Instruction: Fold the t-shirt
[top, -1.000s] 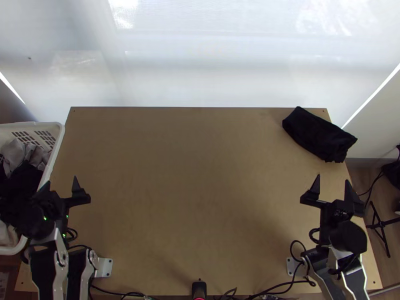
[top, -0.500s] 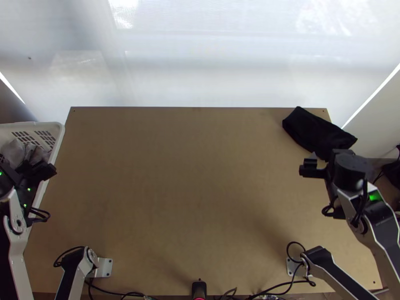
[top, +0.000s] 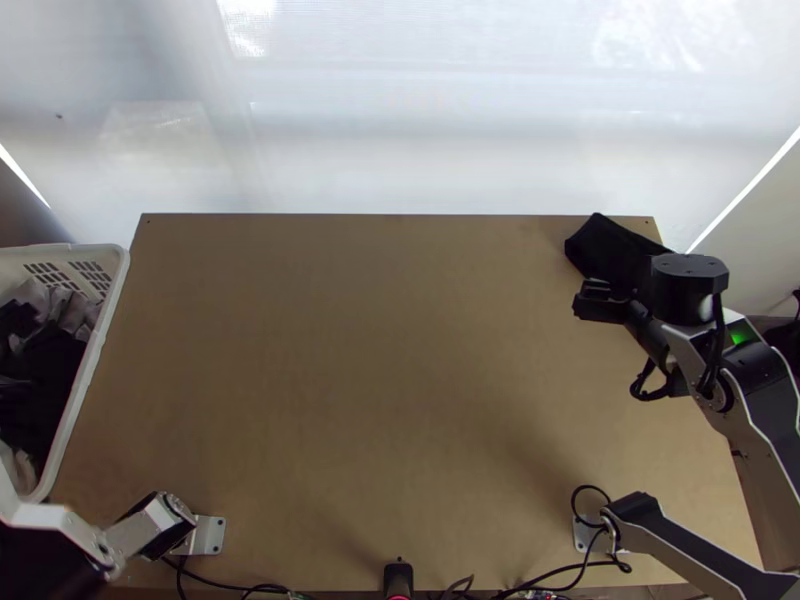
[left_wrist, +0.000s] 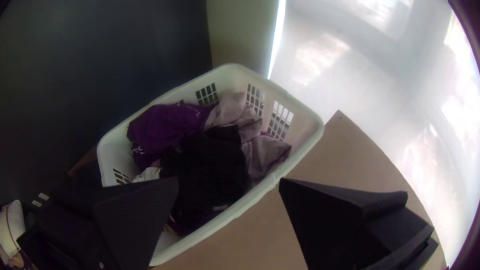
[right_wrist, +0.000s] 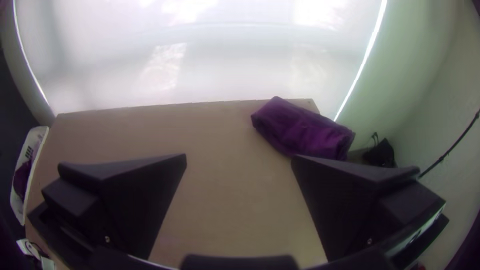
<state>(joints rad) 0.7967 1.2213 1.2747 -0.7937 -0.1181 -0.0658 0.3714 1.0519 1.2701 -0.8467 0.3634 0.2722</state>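
Note:
A folded cloth bundle (top: 602, 243) lies across the table's far right corner, near-black in the top view; the right wrist view has the bundle (right_wrist: 302, 130) in purple. Whether it is a t-shirt I cannot tell. High above the table, short of its near side, partly covering it in the top view, is my right gripper (top: 603, 302); in its wrist view the right gripper (right_wrist: 239, 156) stands open, holding nothing. My left gripper (left_wrist: 228, 180) is open and empty over the laundry basket's edge. Inside the basket are bunched clothes: a purple piece (left_wrist: 170, 125), a black one (left_wrist: 210, 165) and greyish-pink ones (left_wrist: 265, 152).
The white basket (top: 108, 312) stands along the table's left edge. Bare wood of the table (top: 380, 350) spreads between the arms. A pale translucent sheet (top: 420, 140) is behind the far edge. Cables (top: 560, 580) run along the near edge.
The right arm has reached up the picture towards the cloth bundle, its gripper now partly hiding it. The left gripper has moved left and out of the top view. The bundle has not moved.

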